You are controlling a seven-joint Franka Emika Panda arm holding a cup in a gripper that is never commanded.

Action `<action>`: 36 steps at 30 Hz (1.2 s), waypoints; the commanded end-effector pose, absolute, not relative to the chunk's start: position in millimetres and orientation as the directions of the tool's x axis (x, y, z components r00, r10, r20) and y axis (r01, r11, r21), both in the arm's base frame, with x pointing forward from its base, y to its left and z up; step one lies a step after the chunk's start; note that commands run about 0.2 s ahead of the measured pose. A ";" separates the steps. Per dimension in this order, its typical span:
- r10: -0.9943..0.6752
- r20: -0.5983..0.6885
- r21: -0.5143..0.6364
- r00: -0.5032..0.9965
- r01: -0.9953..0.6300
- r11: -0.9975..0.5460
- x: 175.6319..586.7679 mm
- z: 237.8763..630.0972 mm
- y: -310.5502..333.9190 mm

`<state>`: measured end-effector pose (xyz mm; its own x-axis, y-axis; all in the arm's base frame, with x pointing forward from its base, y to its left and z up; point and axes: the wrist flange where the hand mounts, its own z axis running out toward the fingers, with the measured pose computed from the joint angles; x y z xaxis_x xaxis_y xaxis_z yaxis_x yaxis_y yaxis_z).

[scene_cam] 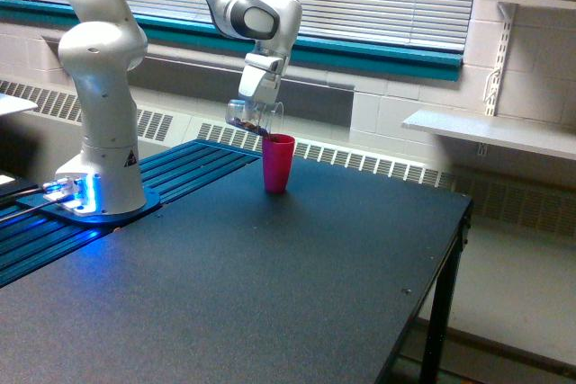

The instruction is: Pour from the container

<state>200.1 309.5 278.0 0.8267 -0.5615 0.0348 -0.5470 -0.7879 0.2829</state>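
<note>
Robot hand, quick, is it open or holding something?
Hand: closed on the clear cup, tipped over the pink cup.

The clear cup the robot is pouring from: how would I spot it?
Find the big black table and the pink cup standing near its far edge. Just above that cup's rim, the white arm's hand holds the clear cup tipped over: see-through, with brown bits inside, unlike the opaque pink one.
</note>
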 end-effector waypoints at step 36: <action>-0.467 -0.019 0.366 0.884 -0.429 -0.826 219.4 277.3 306.5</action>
